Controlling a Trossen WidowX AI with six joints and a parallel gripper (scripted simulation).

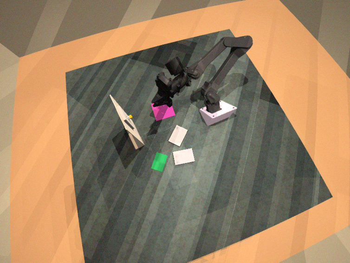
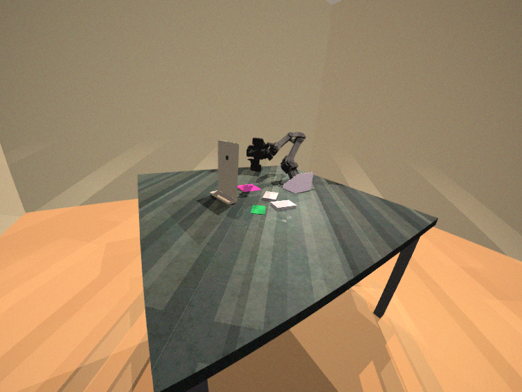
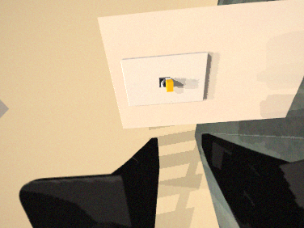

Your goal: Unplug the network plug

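Claw (image 1: pixel 162 104) (image 2: pixel 255 168) (image 3: pixel 179 141) partly open, gripping nothing, at nine o'clock from the base (image 1: pixel 205 118) (image 2: pixel 300 183) in the top view; the arm (image 1: pixel 209 57) (image 2: pixel 283 141) bends high at its elbow.

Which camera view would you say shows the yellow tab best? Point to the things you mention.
The wrist view: the yellow tab (image 1: pixel 130 116) (image 3: pixel 170 86) appears largest there, unobstructed before its white socket plate (image 3: pixel 141 85). The top view shows it small; the exterior view shows only the panel's (image 2: pixel 228 172) back.

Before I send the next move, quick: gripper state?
Gripper: partly open, nothing between the fingers; the plug is at the socket, out of its grasp.
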